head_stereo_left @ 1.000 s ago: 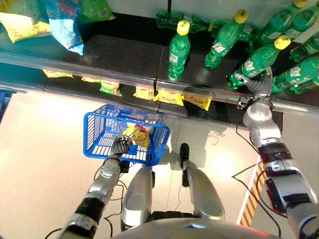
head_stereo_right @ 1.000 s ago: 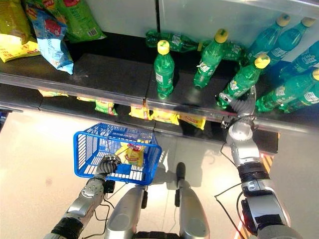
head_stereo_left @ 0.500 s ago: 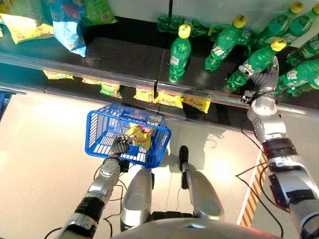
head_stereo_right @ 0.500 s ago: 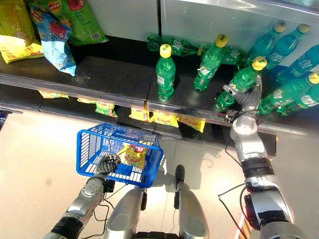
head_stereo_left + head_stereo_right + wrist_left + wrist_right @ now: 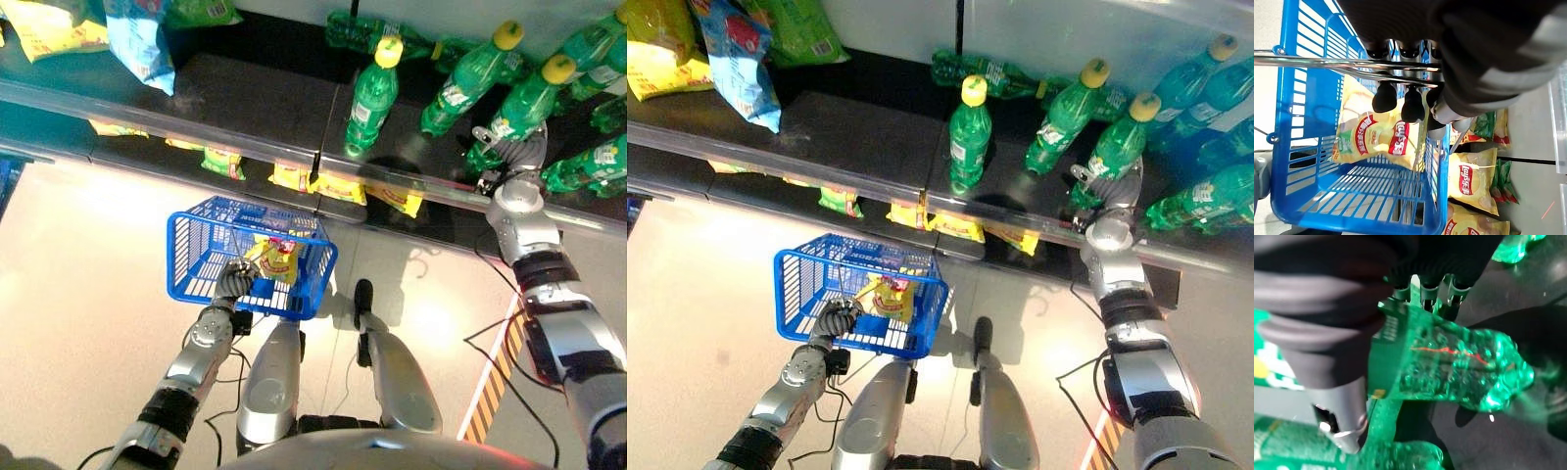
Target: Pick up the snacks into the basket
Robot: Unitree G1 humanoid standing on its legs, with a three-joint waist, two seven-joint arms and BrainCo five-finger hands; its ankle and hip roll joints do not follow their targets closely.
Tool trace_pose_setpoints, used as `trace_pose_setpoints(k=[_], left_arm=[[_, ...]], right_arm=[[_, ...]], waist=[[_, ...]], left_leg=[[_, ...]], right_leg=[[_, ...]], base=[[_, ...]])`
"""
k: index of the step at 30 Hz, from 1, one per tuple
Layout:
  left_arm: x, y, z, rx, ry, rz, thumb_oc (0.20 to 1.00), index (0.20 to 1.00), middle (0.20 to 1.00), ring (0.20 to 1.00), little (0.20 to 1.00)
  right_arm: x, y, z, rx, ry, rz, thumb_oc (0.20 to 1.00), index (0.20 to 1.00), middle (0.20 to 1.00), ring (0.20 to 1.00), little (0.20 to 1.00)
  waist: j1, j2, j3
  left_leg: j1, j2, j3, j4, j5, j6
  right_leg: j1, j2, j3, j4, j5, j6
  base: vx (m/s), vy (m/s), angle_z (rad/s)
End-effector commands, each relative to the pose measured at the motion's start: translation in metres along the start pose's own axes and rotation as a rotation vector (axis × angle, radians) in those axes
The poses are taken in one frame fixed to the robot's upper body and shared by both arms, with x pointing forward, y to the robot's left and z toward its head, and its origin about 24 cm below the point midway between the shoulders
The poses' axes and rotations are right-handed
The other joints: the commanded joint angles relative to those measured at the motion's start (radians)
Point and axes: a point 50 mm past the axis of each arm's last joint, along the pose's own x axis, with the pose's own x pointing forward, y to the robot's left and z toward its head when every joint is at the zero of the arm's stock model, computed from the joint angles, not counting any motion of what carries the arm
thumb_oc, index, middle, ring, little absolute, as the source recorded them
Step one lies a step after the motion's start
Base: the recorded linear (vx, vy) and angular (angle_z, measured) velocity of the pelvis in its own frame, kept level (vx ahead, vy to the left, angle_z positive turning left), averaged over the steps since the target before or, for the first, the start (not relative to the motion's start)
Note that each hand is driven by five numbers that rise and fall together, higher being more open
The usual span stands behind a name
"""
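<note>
A blue plastic basket (image 5: 186, 257) hangs low in front of the shelves. My left hand (image 5: 233, 279) is shut on its metal handle (image 5: 1327, 62). One yellow snack bag (image 5: 277, 259) leans inside the basket against its far wall, also seen in the left wrist view as the bag (image 5: 1376, 137). My right hand (image 5: 509, 157) is up at the front of the bottle shelf, fingers and thumb (image 5: 1342, 416) spread round the lower part of a leaning green bottle (image 5: 1459, 367) with a yellow cap (image 5: 524, 103).
Several more green bottles stand and lie on that shelf, one upright (image 5: 372, 98). Large snack bags (image 5: 137, 44) sit at its left end. Small yellow and green snack bags (image 5: 338, 186) line the lower shelf behind the basket. Striped tape (image 5: 495, 382) marks the floor at right.
The camera has shifted. My right hand shifted slightly at the green bottle and stayed open round it. The left hand still holds the basket.
</note>
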Motion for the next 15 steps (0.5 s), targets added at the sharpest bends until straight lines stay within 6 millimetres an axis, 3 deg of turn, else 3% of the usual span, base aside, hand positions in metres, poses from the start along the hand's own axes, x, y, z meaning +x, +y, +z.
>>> trace_pose_setpoints(k=[1,2,3,15], left_arm=[[-0.016,-0.002,0.022,-0.028,-0.161,-0.043,0.2,0.2,0.2,0.2,0.2],[-0.016,-0.002,0.023,-0.029,-0.166,-0.046,0.2,0.2,0.2,0.2,0.2],[-0.016,-0.002,0.022,-0.03,-0.163,-0.049,0.2,0.2,0.2,0.2,0.2],[-0.014,-0.001,0.024,-0.029,-0.172,-0.049,0.2,0.2,0.2,0.2,0.2]], right_arm=[[0.014,-0.009,0.042,0.059,-0.131,-0.009,1.0,1.0,1.0,1.0,1.0],[0.016,-0.01,0.044,0.073,-0.128,-0.007,0.561,0.561,0.561,0.561,0.561],[0.017,-0.011,0.045,0.095,-0.122,-0.013,0.2,0.2,0.2,0.2,0.2],[0.018,-0.006,0.056,0.117,-0.159,-0.008,0.2,0.2,0.2,0.2,0.2]], waist=[[0.013,0.006,-0.045],[0.016,0.01,-0.043],[0.018,0.013,-0.042],[0.024,0.019,-0.051]], left_leg=[[-0.07,-0.055,-0.007,0.091,-0.047,0.031],[-0.074,-0.056,-0.007,0.091,-0.047,0.031],[-0.076,-0.057,-0.008,0.089,-0.046,0.03],[-0.088,-0.061,-0.008,0.085,-0.043,0.026]], right_leg=[[-0.008,-0.036,-0.027,0.105,-0.089,0.077],[-0.013,-0.036,-0.028,0.106,-0.09,0.077],[-0.015,-0.035,-0.028,0.106,-0.089,0.077],[-0.027,-0.035,-0.028,0.102,-0.089,0.074]], base=[[0.0,0.0,0.0],[0.0,-0.002,0.03],[0.0,-0.002,0.04],[0.01,-0.003,0.03]])
